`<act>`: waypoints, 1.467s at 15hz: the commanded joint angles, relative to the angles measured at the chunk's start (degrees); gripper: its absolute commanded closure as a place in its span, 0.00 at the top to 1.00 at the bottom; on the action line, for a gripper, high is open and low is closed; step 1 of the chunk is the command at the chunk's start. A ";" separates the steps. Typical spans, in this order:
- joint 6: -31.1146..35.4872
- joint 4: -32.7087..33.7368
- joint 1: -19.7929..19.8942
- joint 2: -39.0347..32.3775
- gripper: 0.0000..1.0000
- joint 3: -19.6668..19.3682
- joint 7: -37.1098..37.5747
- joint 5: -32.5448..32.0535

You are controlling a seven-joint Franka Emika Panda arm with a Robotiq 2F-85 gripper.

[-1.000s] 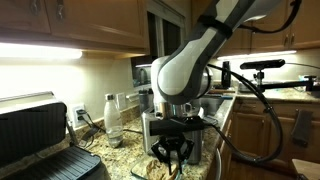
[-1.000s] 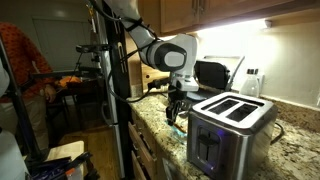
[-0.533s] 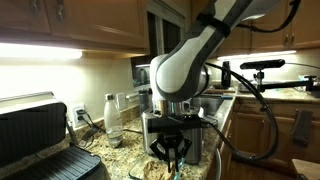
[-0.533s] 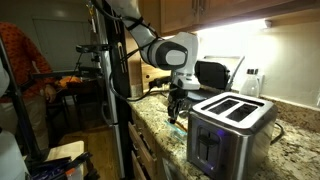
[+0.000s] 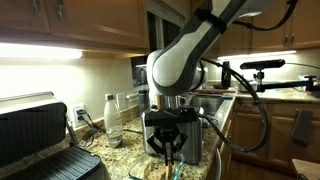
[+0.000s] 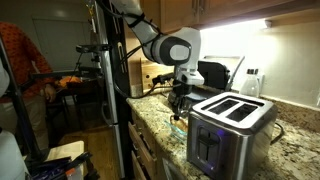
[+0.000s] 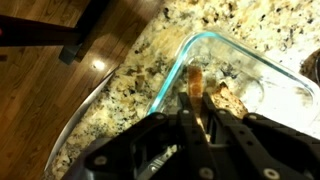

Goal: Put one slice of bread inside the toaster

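Granite counter (image 7: 230, 20): speckled tan-and-black stone top, everything sits on it. Dish is near the edge, floor shows right past it in wrist view.
White arm (image 5: 180, 65): big rounded Franka elbow up high, forearm folded over, wrist pointing straight down at the counter. Reads as a top-down pick imo.
Black-and-silver hinged grill (image 5: 35, 130): lid propped open, well off to the side, not part of this.
Brushed stainless boxy toaster (image 6: 232, 125): upright on the counter w/ both top slots open and nothing in them. Just beside the pick spot, so prob only a short lift and carry.
Clear glass rectangular dish (image 7: 165, 85): holds the bread, walls keep it corralled, which is why the fingers go in from above.
Black Robotiq gripper (image 7: 197, 118): just above the dish, jaws drawn close w/ the slice's upper end in the narrow gap. Can't tell if the pads are actually clamped on it. Also seen in exterior views (image 5: 167, 153) (image 6: 178, 113).
Tan-brown small bread slice w/ darker crust (image 7: 194, 80): in the dish, seen edge-on, poking out past the fingertips. Not in the toaster yet.
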State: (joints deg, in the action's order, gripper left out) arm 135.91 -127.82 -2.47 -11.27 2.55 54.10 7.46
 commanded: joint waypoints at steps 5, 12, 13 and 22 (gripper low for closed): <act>-5.88 5.74 -1.10 -0.10 0.12 -1.46 -0.35 -5.09; -5.73 5.53 -1.01 0.87 0.07 -0.83 -4.46 -4.33; -5.61 5.09 -0.98 1.23 0.07 -0.88 -4.92 -4.26; -6.05 1.47 -0.56 4.81 0.07 -1.58 -10.53 -4.24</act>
State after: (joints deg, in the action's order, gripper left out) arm 131.14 -122.99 -2.78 -10.67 1.81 45.43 2.91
